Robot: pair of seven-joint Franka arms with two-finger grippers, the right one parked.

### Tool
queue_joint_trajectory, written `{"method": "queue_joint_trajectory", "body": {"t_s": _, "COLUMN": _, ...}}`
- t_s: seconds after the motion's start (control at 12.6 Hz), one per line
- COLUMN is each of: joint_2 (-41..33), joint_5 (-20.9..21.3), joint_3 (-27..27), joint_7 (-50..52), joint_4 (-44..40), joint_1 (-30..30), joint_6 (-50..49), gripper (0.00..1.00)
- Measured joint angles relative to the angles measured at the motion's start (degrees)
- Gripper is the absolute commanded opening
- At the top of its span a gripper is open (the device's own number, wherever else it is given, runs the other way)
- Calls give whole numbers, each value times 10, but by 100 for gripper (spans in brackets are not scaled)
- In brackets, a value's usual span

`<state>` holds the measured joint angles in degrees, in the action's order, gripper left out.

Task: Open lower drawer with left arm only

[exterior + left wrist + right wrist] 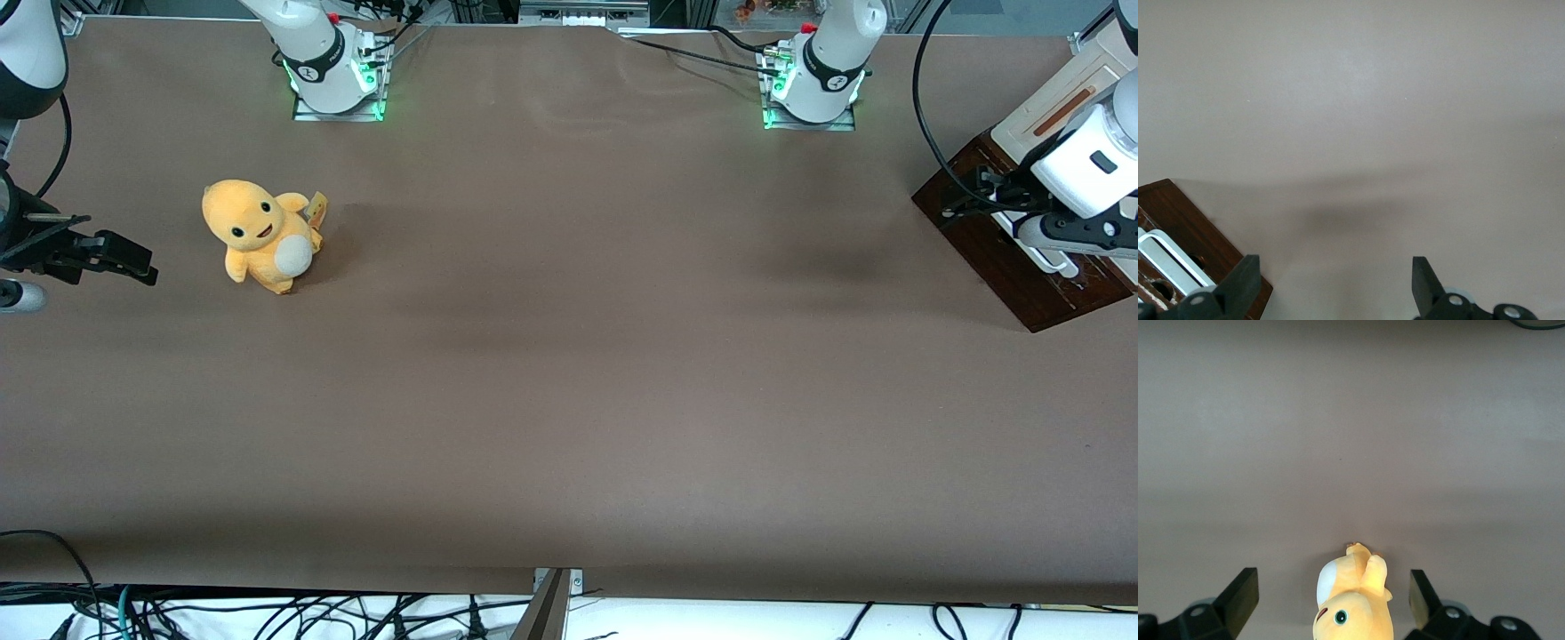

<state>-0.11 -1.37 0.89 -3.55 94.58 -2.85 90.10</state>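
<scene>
The lower drawer's dark-brown front (1000, 258) shows at the working arm's end of the table, with its white bar handle (1040, 253) partly hidden under the arm. The left arm (1089, 160) reaches over the drawer. Its black gripper (967, 197) hangs over the edge of the drawer front that lies toward the table's middle. In the left wrist view the gripper (1335, 283) is open wide and empty. One finger (1241, 283) is over the drawer front (1185, 223) beside the handle (1171, 260); the other is over bare table.
The cream cabinet body (1053, 111) with an orange-brown slot stands above the drawer front. A yellow plush toy (262, 236) sits toward the parked arm's end of the table, also in the right wrist view (1351, 603). Two arm bases (338, 76) stand farthest from the camera.
</scene>
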Motion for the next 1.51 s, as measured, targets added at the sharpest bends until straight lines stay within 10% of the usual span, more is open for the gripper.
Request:
{"method": "queue_joint_trajectory", "body": {"t_s": 0.48, "joint_2": 6, "joint_5": 10, "joint_3": -1, "joint_7": 52, "joint_4": 0, "joint_1": -4, "joint_6": -5, "gripper": 100}}
{"method": "queue_joint_trajectory", "body": {"t_s": 0.96, "joint_2": 34, "joint_5": 187, "joint_3": -51, "joint_7": 96, "joint_4": 1, "joint_1": -9, "joint_6": -43, "gripper": 100}}
{"method": "queue_joint_trajectory", "body": {"t_s": 1.51, "joint_2": 132, "joint_5": 267, "joint_3": -45, "joint_7": 181, "joint_4": 5, "joint_1": 2, "joint_6": -136, "gripper": 100}}
